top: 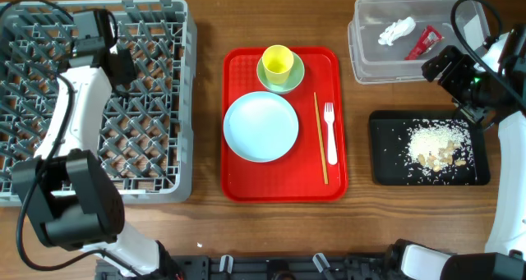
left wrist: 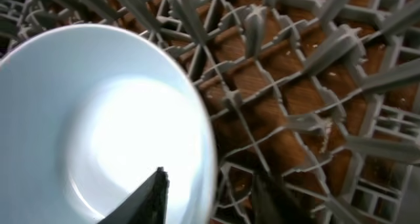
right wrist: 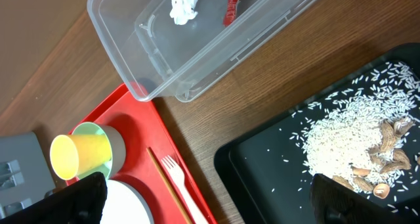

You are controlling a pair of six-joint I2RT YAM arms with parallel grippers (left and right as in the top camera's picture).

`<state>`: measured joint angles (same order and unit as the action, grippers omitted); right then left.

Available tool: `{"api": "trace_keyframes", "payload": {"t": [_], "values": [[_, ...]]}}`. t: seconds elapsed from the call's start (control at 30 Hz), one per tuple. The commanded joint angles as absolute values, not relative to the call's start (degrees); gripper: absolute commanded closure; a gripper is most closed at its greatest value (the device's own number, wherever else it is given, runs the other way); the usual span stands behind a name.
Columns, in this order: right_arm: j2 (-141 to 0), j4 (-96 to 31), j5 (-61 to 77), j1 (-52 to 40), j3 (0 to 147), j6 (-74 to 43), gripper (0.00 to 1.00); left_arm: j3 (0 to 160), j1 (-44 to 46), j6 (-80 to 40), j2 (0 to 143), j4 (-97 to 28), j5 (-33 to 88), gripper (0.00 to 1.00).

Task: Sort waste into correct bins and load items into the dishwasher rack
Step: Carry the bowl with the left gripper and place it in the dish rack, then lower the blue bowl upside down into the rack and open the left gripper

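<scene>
My left gripper (left wrist: 210, 188) is low in the grey dishwasher rack (top: 156, 107), open, one finger inside the small pale bowl (left wrist: 98, 119) and the other outside its rim; in the overhead view the arm hides the bowl. My right gripper (top: 448, 69) hangs open and empty between the clear tub (top: 370, 62) and the black tray (top: 386, 169). A white tissue (top: 396, 30) and a red wrapper (top: 423, 42) lie in the tub. Rice scraps (top: 436, 140) are heaped on the black tray.
On the red tray (top: 238, 181) stand a yellow cup (top: 277, 61) in a green bowl (top: 294, 76), a pale-blue plate (top: 260, 126), chopsticks (top: 320, 140) and a white fork (top: 330, 136). Bare wood separates the rack, the red tray and the bins.
</scene>
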<state>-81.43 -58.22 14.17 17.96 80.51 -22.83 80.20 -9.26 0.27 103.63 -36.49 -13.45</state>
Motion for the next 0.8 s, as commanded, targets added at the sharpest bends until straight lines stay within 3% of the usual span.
{"api": "trace_keyframes", "payload": {"t": [0.0,0.07,0.27,0.43,0.53,0.67,0.7,0.73,0.77], "values": [[-81.2,-58.1,15.1,18.0,80.8,-22.7,0.00,80.6,-10.3,-1.1,104.2,-36.8,-14.2,0.81],[-81.2,-58.1,15.1,18.0,80.8,-22.7,0.01,80.6,-10.3,-2.4,103.9,-36.8,-14.0,0.96],[-81.2,-58.1,15.1,18.0,80.8,-22.7,0.00,80.6,-9.8,-7.9,95.6,-34.7,-11.4,0.96],[-81.2,-58.1,15.1,18.0,80.8,-22.7,0.00,80.6,-10.7,-15.3,87.5,-34.0,-1.6,0.96],[-81.2,-58.1,15.1,18.0,80.8,-22.7,0.00,80.6,-13.5,-20.0,86.0,-33.8,10.2,0.96],[-81.2,-58.1,15.1,18.0,80.8,-22.7,0.00,80.6,-16.6,-16.5,87.7,-35.8,14.0,0.96],[-81.2,-58.1,15.1,18.0,80.8,-22.7,0.00,80.6,-16.6,-13.4,88.6,-37.0,12.8,0.84],[-81.2,-58.1,15.1,18.0,80.8,-22.7,0.00,80.6,-16.3,-10.1,90.1,-38.6,10.9,0.59],[-81.2,-58.1,15.1,18.0,80.8,-22.7,0.00,80.6,-16.0,-7.1,91.4,-39.6,9.5,0.50]]}}
